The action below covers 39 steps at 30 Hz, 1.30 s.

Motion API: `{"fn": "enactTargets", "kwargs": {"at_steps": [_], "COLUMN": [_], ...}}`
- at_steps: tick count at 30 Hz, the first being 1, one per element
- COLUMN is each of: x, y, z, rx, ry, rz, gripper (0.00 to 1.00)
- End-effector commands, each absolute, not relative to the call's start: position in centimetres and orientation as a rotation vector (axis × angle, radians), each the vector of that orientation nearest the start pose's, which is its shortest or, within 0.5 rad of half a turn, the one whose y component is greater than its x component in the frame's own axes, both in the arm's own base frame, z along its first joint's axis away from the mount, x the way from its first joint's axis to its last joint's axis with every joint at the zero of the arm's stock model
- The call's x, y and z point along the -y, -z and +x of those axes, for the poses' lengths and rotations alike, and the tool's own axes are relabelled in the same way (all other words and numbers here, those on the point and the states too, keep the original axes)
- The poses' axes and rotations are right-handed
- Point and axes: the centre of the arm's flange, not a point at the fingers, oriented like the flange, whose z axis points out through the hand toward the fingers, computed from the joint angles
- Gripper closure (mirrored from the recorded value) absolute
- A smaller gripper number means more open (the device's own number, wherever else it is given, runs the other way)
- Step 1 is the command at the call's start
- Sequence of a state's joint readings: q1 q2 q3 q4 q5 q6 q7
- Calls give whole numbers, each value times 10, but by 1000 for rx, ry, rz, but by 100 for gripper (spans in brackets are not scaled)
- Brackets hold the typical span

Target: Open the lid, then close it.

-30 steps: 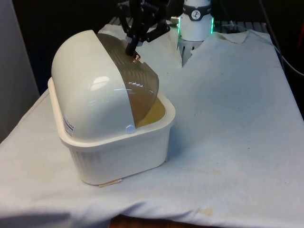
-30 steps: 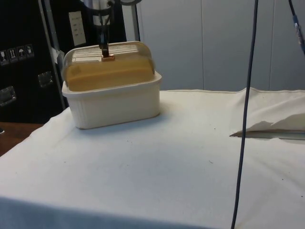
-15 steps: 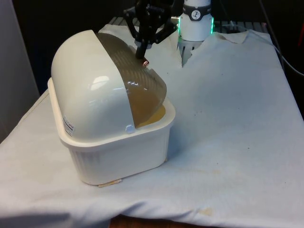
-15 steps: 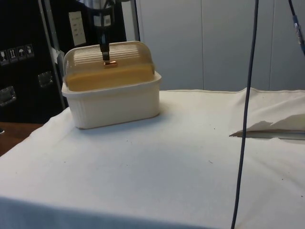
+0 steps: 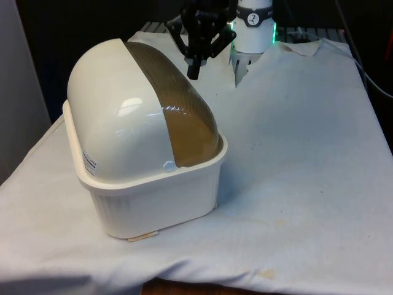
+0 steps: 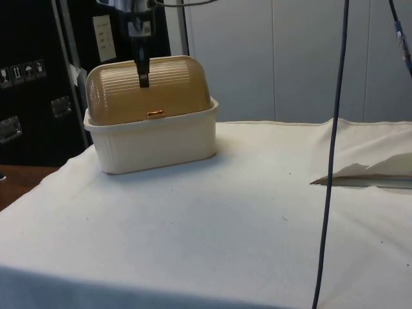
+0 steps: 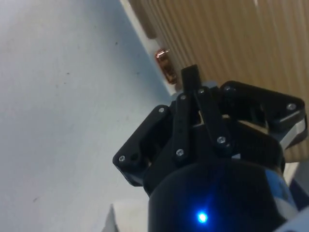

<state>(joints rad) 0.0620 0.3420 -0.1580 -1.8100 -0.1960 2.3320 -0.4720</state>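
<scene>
The cream bread box (image 5: 147, 190) stands on the surface (image 5: 295, 184) toward the front view's left. Its amber roll-top lid (image 6: 151, 90) is now fully down, while a second ago it was part open. To finish well, lift straight away without catching the copper handle (image 6: 154, 114). The gripper (image 6: 143, 80), fingers together and holding nothing, hovers above this handle.
</scene>
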Motion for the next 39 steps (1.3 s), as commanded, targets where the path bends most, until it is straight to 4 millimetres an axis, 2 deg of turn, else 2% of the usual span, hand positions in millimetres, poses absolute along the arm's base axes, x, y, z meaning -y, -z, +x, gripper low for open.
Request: {"fn": "enactTargets", "kwargs": {"at_steps": [1,18,19,22,29,39], "x": [58,40,42,37,36,37], "y": [-374,-370,-369,-370,-375,-379], "z": [653,640,643,635,622,614], "rx": [861,854,855,844,785,699], "ry": [194,102,101,87,68,45], "rz": [-3266,-3101,-3119,-3082,-3063,-3062], "gripper": [100,100,100,100,100,100]}}
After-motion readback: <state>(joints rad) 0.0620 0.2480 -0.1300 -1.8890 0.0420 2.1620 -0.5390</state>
